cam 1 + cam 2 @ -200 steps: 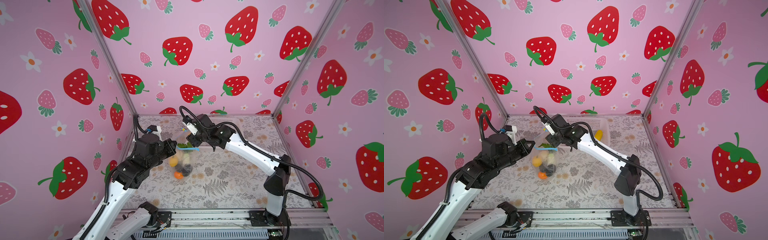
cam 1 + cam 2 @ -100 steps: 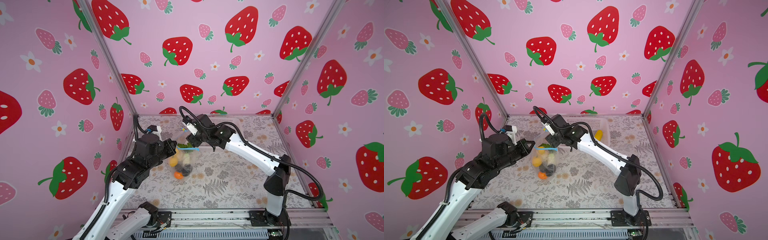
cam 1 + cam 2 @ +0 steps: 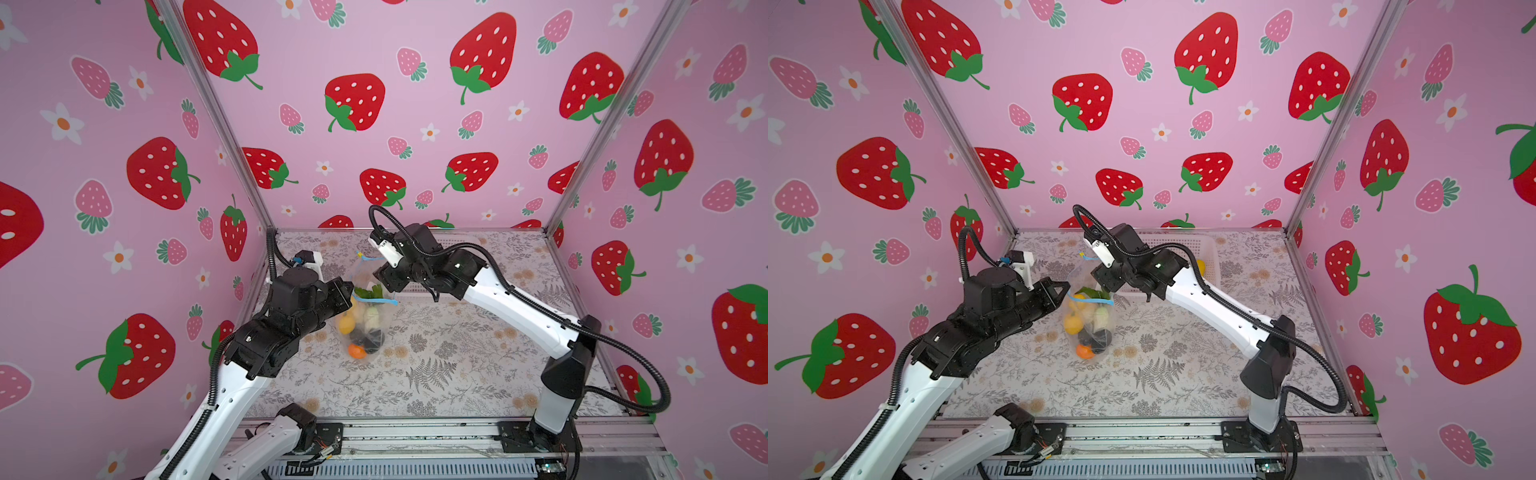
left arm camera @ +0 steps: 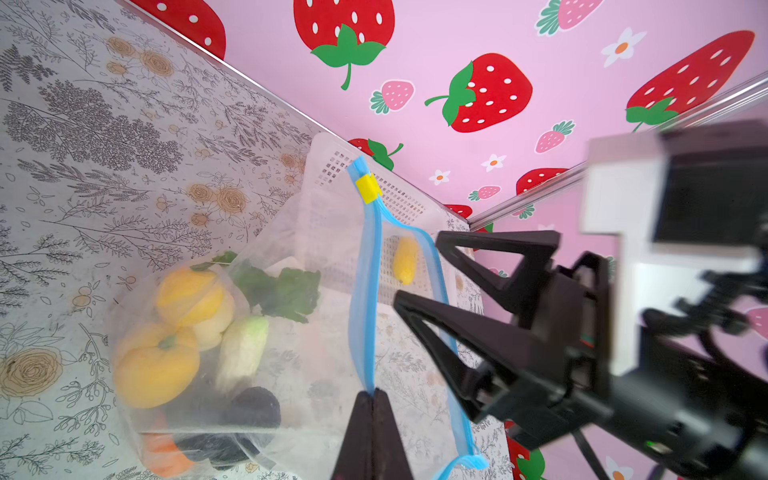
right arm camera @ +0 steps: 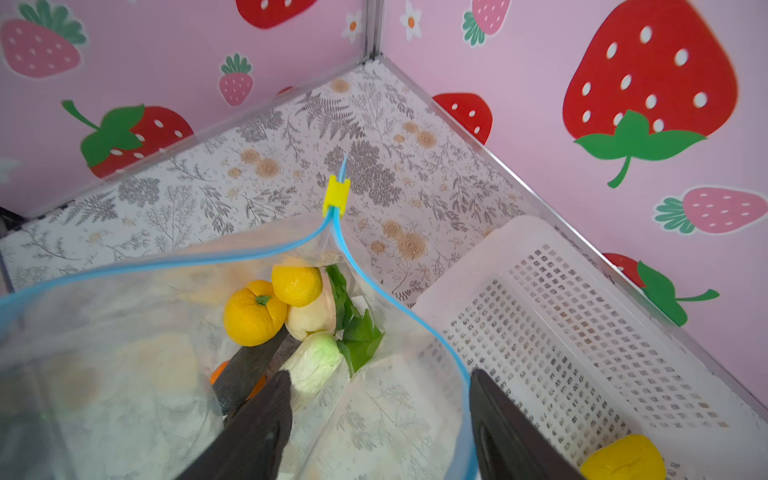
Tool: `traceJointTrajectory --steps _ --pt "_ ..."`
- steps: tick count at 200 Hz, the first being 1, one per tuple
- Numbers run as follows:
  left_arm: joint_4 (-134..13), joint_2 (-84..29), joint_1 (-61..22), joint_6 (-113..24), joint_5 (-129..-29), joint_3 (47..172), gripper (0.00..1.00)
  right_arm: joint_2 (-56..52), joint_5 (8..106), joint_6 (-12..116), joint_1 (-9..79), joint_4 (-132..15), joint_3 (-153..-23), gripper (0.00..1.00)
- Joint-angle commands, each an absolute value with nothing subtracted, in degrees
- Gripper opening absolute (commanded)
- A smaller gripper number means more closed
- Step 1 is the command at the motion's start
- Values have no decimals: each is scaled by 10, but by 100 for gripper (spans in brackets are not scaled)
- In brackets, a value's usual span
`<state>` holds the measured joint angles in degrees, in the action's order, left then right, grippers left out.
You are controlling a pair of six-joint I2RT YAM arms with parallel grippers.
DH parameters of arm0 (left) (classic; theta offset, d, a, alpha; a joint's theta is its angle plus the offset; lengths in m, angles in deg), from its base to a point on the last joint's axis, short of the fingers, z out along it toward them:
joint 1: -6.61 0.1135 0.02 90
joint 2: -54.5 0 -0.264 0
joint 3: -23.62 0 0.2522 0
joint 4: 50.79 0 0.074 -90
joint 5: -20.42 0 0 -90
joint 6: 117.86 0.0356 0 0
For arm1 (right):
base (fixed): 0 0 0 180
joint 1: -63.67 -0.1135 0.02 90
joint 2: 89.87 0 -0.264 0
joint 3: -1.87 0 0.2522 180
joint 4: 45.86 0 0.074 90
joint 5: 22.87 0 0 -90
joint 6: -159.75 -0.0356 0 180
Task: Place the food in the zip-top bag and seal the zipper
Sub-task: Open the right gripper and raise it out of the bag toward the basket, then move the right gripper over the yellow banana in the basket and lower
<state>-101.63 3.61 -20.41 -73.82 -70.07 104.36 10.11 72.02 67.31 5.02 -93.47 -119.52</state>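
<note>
Pink strawberry-printed walls [image 3: 395, 50] enclose a floral-patterned table [image 3: 1183, 374]. On it, the left gripper [image 4: 375, 394] is pinched tight on the light-blue zipper [image 4: 360, 291] of the zip-top bag [image 4: 324, 365], gripping the lip that faces away from the white perforated basket [image 5: 582, 332]. The right gripper [image 5: 378, 376] has its jaws spread wide and clamps nothing. One finger reaches down into the bag's mouth and the other stays outside, between the basket-side lip and the basket. The mouth gapes between the two lips, and the two runs of zipper meet at the small yellow tab [image 5: 336, 195] at the raised end. Inside the clear bag lies most of the food: two yellow citrus pieces [image 5: 253, 316], a cream-white piece [image 5: 309, 320], a pale green-white vegetable [image 5: 316, 361] and dark green leaves [image 5: 359, 334]. Deeper down are dark purple-black pieces [image 4: 253, 409] and an orange piece [image 4: 162, 457]. In both top views the bag is held upright between the two grippers, just beside the basket on its left-arm side, with its lower end down at the table. Whether it rests there I cannot tell. One more yellow piece [image 5: 623, 457] lies alone in the basket, apart from the bag.
</note>
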Motion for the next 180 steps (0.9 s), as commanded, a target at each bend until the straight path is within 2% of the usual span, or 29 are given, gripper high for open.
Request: traceJointTrajectory --steps 1,28,54,119,180 --pt "-1007 32 -201 -726 -696 1049 0 18 722 688 51 -869 -1135 68" --pt "-1003 35 -202 -726 -696 1043 0 -49 749 685 88 -816 -1053 69" --pt "-995 42 -201 -728 -699 1033 0 -64 756 664 145 -818 -1017 68" --pt "-997 47 -201 -730 -706 1026 0 -49 754 608 244 -808 -947 68" --pt "-990 36 -202 -731 -716 1028 0 22 723 596 304 -821 -940 69"
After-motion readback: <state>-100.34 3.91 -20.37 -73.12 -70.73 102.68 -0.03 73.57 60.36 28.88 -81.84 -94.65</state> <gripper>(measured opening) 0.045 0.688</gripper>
